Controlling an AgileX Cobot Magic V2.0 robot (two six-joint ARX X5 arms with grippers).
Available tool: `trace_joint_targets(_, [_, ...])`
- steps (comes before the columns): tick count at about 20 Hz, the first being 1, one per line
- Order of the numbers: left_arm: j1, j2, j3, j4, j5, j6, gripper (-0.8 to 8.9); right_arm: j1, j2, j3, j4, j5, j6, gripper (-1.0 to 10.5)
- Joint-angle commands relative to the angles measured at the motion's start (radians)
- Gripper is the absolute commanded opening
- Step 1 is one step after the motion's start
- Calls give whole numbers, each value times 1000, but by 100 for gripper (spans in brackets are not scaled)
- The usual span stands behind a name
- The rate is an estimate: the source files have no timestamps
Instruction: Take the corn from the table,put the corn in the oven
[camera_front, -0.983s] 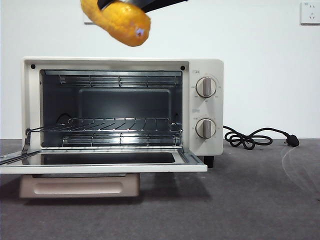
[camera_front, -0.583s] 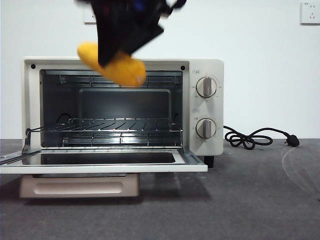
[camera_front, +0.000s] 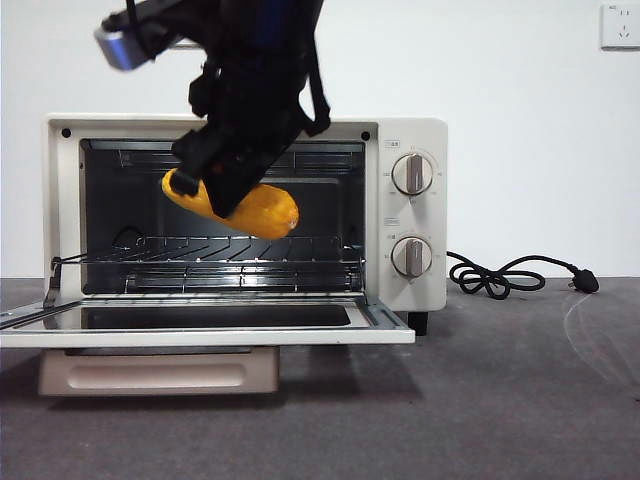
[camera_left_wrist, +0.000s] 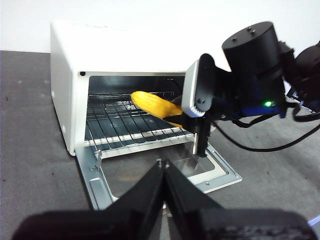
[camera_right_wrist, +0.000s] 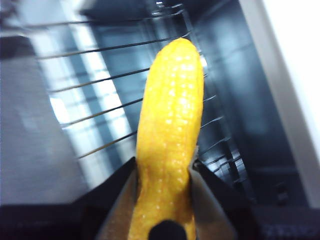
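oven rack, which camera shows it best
The left wrist view: the oven rack shows from above, nearly whole, with the corn held over it. The front view sees the rack edge-on; the right wrist view shows only blurred wires behind the corn.

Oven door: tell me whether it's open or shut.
Open. The oven has its door folded down flat in front, leaving the wire rack exposed, while the right gripper holds the corn just above that rack.

From above the oven a second ago, the right claw now sits lower, carrying the clamped corn before the open cavity, just above the wire rack.
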Motion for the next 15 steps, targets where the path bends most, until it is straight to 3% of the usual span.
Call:
trace_joint_targets(1, [-2,-5,-4,7,-2,-10,-7,1,34,5,38,13,-121,-11])
trace_joint_targets(4, [-2,-5,-4,8,-2,-9,-7,0,54,5,50,12,-146,59])
trace_joint_targets(6, [-2,-5,-4,8,-2,-9,-8,0,59,5,71,13,-139,254])
trace_joint_targets(7, [-2,-5,-4,8,-2,-9,-8,0,60,5,85,13,-139,292])
trace_joint_targets(10, [-2,-5,-4,8,-2,-9,-8,2,60,5,108,16,-139,300])
trace_joint_targets(11, [-2,-5,-4,8,-2,-9,-7,2,60,5,108,17,-135,350])
trace_joint_targets(15, [-2,-5,-4,9,-2,-9,-8,7,60,5,104,33,-78,382])
